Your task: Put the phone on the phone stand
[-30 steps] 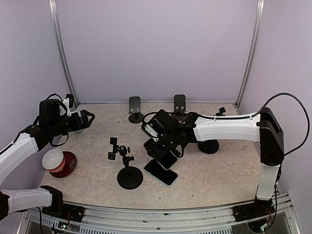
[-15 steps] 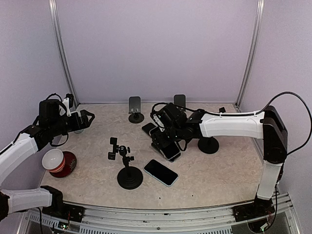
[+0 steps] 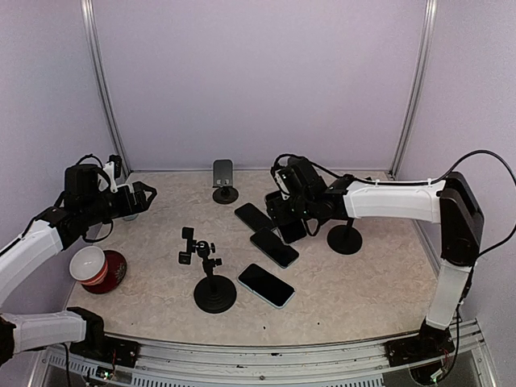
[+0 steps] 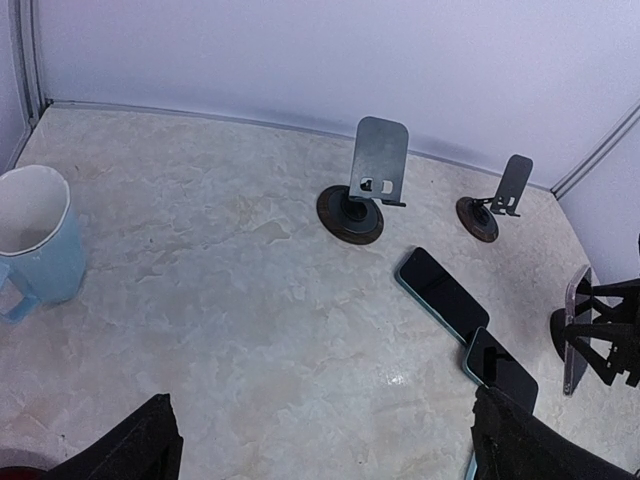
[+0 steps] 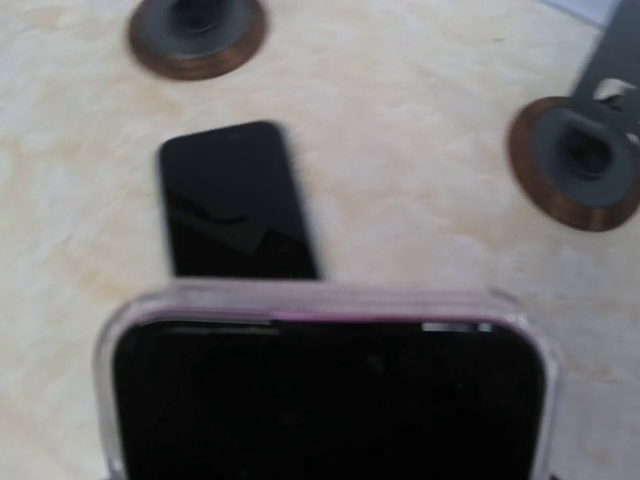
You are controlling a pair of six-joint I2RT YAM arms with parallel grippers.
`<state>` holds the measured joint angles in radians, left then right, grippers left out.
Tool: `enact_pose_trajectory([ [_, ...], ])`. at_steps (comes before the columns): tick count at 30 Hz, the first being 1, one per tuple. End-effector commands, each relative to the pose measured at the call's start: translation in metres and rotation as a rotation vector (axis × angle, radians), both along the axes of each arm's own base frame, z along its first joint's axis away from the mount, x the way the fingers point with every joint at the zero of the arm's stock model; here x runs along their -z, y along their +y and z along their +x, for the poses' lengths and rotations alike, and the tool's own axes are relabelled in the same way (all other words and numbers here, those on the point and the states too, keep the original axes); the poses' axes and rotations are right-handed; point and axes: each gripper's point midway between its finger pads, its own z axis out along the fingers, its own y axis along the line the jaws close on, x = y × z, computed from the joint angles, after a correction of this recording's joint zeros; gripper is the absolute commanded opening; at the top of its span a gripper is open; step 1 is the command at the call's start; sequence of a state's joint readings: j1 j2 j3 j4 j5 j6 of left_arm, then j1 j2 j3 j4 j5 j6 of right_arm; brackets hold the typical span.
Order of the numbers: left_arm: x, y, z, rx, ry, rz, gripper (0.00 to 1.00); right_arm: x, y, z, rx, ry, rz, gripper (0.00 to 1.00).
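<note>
The phone (image 5: 330, 400), in a clear pink-edged case, is held in my right gripper (image 3: 290, 211) above the table (image 3: 363, 282), toward the back right. Seen edge-on from the left wrist, it stands nearly upright with its long axis close to vertical and slightly tilted, and its dark screen faces my right wrist camera. Two plate stands (image 4: 365, 180) (image 4: 500, 195) sit beyond it, three other phones (image 3: 274, 247) lie flat near it, and my left gripper (image 3: 143, 197) hangs at the left, spread wide and holding nothing.
</note>
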<state>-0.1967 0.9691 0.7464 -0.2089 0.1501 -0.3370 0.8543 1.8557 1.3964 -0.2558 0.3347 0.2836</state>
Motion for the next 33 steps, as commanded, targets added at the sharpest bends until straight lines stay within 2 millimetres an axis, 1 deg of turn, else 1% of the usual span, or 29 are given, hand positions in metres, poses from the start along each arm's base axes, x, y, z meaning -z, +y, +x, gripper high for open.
enact_pose_trajectory([
  [1, -0.007, 0.002, 0.001, -0.007, -0.033, -0.014, 0.99, -0.045, -0.009, 0.021, 0.06, -0.108, 0.119, 0.58],
  [10, -0.008, 0.004, 0.002, -0.012, -0.035, -0.017, 0.99, -0.058, -0.023, 0.047, 0.132, -0.185, 0.125, 0.58],
  [18, -0.009, 0.005, 0.002, -0.013, -0.036, -0.018, 0.99, -0.063, -0.033, 0.07, 0.169, -0.22, 0.16, 0.57],
  [28, -0.01, 0.007, 0.002, -0.018, -0.04, -0.022, 0.99, -0.064, -0.05, 0.101, 0.224, -0.25, 0.185, 0.57],
  [33, -0.009, 0.007, 0.002, -0.016, -0.038, -0.027, 0.99, -0.071, -0.054, 0.117, 0.258, -0.296, 0.179, 0.57],
])
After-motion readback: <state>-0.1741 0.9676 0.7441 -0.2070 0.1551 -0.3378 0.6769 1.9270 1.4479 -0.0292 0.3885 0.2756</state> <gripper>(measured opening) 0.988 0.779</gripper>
